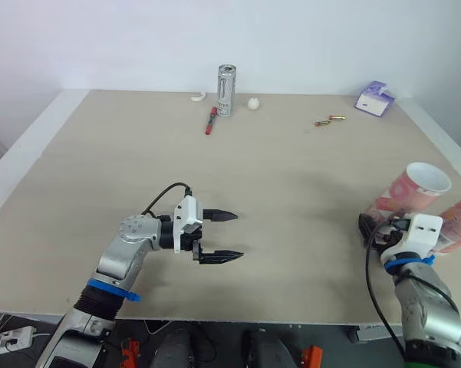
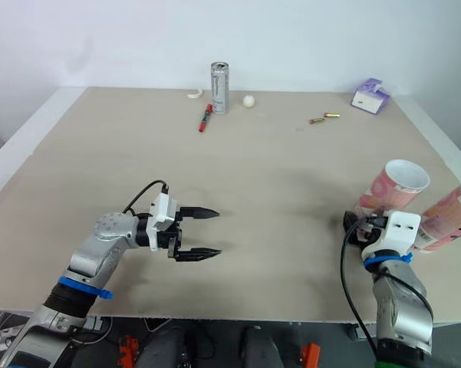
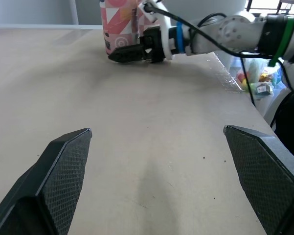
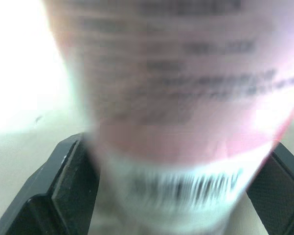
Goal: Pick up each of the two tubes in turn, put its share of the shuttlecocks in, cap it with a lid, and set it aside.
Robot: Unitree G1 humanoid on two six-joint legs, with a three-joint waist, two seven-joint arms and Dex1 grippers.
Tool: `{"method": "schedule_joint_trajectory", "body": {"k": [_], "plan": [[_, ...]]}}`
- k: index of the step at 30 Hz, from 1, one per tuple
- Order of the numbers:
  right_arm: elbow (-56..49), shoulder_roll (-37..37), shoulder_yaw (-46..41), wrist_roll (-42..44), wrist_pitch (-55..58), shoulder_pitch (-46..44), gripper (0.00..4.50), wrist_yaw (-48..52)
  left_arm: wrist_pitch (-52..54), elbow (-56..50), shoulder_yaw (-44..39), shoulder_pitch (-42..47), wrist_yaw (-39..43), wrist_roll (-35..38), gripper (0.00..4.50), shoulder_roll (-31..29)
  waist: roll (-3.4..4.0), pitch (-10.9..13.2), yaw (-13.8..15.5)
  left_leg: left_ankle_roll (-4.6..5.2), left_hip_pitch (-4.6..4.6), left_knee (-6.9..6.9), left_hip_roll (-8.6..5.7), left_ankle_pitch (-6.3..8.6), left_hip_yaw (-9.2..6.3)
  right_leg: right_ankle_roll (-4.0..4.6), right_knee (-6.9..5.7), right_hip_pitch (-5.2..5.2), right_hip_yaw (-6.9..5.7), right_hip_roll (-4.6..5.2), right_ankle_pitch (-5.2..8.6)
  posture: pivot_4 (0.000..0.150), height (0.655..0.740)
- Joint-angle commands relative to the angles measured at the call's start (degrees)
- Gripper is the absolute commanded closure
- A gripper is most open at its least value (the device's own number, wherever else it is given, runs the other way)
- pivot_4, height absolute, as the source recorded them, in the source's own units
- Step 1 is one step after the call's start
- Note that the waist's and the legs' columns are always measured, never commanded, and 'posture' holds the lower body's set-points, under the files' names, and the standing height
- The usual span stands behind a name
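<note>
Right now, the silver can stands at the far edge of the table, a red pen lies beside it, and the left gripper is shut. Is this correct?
Not quite. The left gripper is open: the left wrist view shows its fingers wide apart. The rest holds: the silver can stands at the far edge of the table and the red pen lies beside it.

bright, even light over the table (image 1: 291,192), white glare beside the tube (image 4: 176,98).

Looks like a robotics test lab: bare white wall (image 1: 307,38), big plain table (image 1: 100,184) with random props like a drink can (image 1: 227,90) and red marker (image 1: 211,120), power strip (image 1: 11,337) on the floor.
</note>
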State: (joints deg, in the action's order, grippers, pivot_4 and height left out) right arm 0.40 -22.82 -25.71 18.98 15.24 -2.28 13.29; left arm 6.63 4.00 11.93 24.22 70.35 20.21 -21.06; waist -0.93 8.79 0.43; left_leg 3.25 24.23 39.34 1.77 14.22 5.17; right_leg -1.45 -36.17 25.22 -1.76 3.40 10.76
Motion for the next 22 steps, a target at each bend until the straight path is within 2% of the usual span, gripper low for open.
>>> {"method": "schedule_joint_trajectory", "body": {"k": [1, 4, 7, 13, 17, 22], "plan": [[-9.5, 0.3, -1.3, 1.7, 2.6, 4.1, 0.1, -0.8, -0.6, -1.3, 0.2, 0.7, 0.1, 0.0, 0.0, -0.2, 0.03, 0.0, 0.0, 0.0, 0.0, 0.0, 0.0, 0.0, 0.01, -0.01, 0.0, 0.01, 0.02, 0.01, 0.0, 0.15, 0.74], [-17.4, -0.2, -1.2, 2.6, 4.5, 10.6, 0.1, 0.9, -0.1, -0.9, 0.0, 1.0, -0.2, 0.1, 0.0, -0.3, 0.05, 0.0, 0.0, 0.0, -0.02, 0.01, 0.01, 0.0, 0.0, -0.01, 0.0, 0.01, 0.03, -0.01, 0.0, 0.15, 0.74], [-20.6, -3.5, 0.3, 1.5, 2.2, 14.7, 0.1, 6.5, 0.4, -0.1, -0.5, 1.6, -1.2, -0.1, 0.0, -0.4, 0.07, 0.0, 0.0, 0.0, -0.02, 0.02, 0.01, 0.0, 0.0, -0.02, 0.0, 0.01, 0.03, -0.01, 0.0, 0.15, 0.74], [-22.7, -7.6, 0.7, 8.6, -5.6, 18.4, 0.1, 24.1, 0.2, 2.5, -2.2, 2.7, -3.2, -1.2, 0.0, -2.2, 0.05, 0.0, -0.1, 0.03, -0.07, 0.04, 0.01, -0.02, -0.03, -0.02, 0.0, 0.0, 0.04, -0.08, -0.01, 0.15, 0.74], [-20.4, -12.4, 6.1, 7.2, -9.9, 16.5, 0.1, 34.9, -1.7, 6.5, -3.6, 3.8, -4.3, -3.3, 0.0, -4.7, 0.01, 0.0, 0.0, 0.03, -0.07, 0.04, 0.03, -0.02, -0.07, 0.0, 0.0, 0.01, 0.02, -0.12, -0.01, 0.15, 0.74], [-12.1, -14.2, 11.4, 6.2, -11.2, 6.6, 0.1, 39.8, -4.1, 11.0, -6.4, 5.1, -4.7, -4.2, 0.0, -8.5, -0.11, 0.1, 0.0, 0.03, -0.11, 0.05, -0.02, -0.02, -0.12, 0.1, 0.01, 0.02, -0.01, -0.09, -0.08, 0.15, 0.74]]}}
